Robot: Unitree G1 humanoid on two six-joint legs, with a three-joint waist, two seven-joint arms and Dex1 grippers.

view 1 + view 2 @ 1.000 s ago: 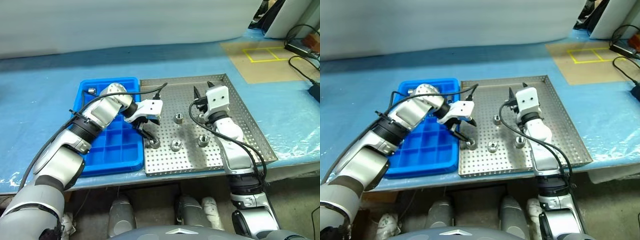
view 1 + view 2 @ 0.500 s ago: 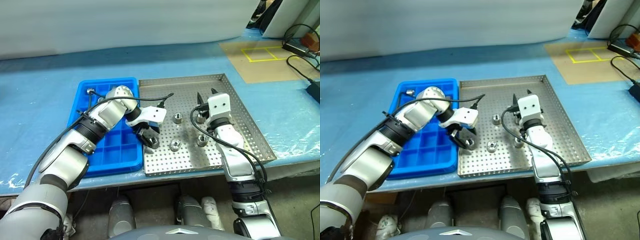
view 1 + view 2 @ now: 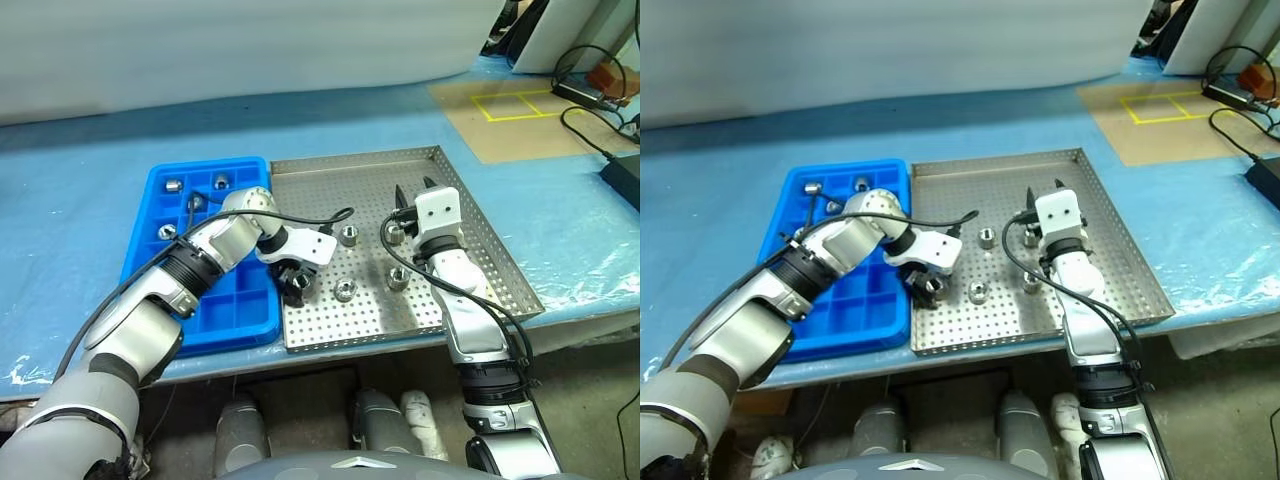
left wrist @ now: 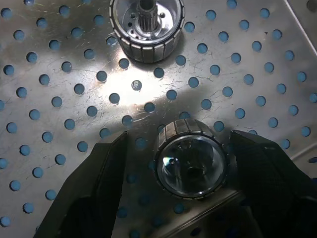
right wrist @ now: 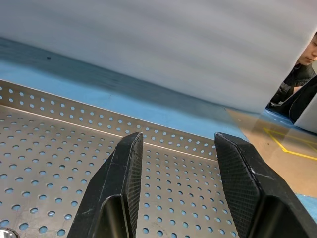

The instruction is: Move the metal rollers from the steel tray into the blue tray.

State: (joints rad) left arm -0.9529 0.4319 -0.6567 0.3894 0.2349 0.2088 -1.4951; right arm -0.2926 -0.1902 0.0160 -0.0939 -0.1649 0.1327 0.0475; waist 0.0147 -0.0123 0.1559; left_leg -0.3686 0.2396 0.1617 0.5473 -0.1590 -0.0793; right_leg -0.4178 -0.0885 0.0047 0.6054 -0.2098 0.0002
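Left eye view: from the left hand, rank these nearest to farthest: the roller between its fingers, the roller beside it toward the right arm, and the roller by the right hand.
1. Roller between its fingers, left hand.
2. Middle roller, just rightward.
3. Roller beside the right hand, farthest.

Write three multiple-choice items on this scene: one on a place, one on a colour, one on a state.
1. The roller between the left gripper fingers lies:
A. in a compartment
B. on the steel tray
C. on the blue sheet

2. The compartment tray is:
A. blue
B. red
C. green

3. The left gripper is:
A. shut with nothing in it
B. lifting the roller clear
C. open, one finger each side of the roller

Answers:
1 B: perforated metal shows under the roller.
2 A: its plastic is bright blue in the head views.
3 C: the left wrist view shows a gap on both sides of the roller.
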